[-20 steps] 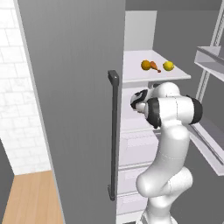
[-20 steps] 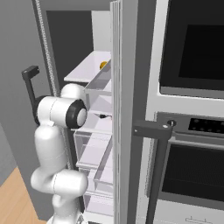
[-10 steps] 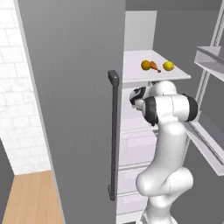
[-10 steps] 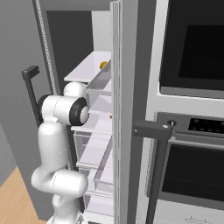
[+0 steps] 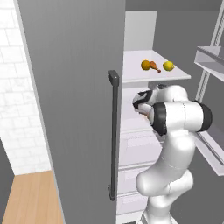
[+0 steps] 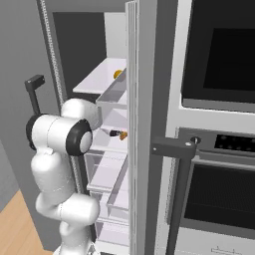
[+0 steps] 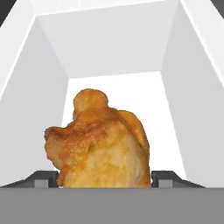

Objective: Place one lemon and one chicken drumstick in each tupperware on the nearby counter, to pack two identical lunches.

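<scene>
You see the gripper (image 7: 105,177) inside the fridge (image 5: 144,48), its fingers clamped on a drumstick (image 7: 100,144) over the white shelf (image 7: 166,109), below the shelf holding a lemon (image 5: 168,66).

I'm seeing a golden-brown chicken drumstick (image 7: 101,142) held between the gripper (image 7: 105,178) fingers above a white fridge shelf (image 7: 173,127). One shelf up (image 5: 135,72), an orange drumstick (image 5: 154,66) is lying between a round orange fruit (image 5: 145,65) and a yellow lemon (image 5: 168,66).

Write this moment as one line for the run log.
stage: grasping in fridge | fingers: closed on either side of chicken drumstick | upper shelf: lemon, second drumstick
</scene>
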Controlling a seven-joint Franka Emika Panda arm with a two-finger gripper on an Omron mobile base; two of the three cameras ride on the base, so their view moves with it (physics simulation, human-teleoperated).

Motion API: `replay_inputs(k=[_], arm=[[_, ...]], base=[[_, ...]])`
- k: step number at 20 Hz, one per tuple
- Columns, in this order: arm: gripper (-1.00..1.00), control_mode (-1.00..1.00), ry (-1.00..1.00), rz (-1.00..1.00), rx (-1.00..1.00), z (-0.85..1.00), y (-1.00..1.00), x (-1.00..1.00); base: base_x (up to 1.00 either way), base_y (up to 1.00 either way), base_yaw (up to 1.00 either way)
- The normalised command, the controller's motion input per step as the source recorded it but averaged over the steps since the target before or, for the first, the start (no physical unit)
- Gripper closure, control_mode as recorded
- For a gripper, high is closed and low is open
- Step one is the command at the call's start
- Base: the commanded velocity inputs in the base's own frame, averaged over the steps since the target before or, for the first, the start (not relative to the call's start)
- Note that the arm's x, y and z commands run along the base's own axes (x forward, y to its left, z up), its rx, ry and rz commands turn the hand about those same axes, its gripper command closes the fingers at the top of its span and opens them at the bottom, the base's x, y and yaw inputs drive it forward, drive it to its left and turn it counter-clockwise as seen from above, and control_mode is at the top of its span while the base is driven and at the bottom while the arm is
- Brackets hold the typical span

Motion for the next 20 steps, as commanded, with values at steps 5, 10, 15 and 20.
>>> replay_inputs(k=[5, 10, 15, 20], arm=[[1.00, -1.00, -0.23, -0.11, 0.08, 1.00, 0.04, -1.00], [1.00, -1.00, 0.08, -0.17, 0.01, 1.00, 0.00, -1.00], [1.00, -1.00, 0.31, -0.02, -0.07, 1.00, 0.31, -1.00], [1.00, -1.00, 0.28, 0.00, -0.08, 0.82, 0.41, -1.00]], base=[[0.00, 0.00, 0.00], [0.00, 0.00, 0.00], [0.00, 0.00, 0.00], [0.00, 0.00, 0.00]])
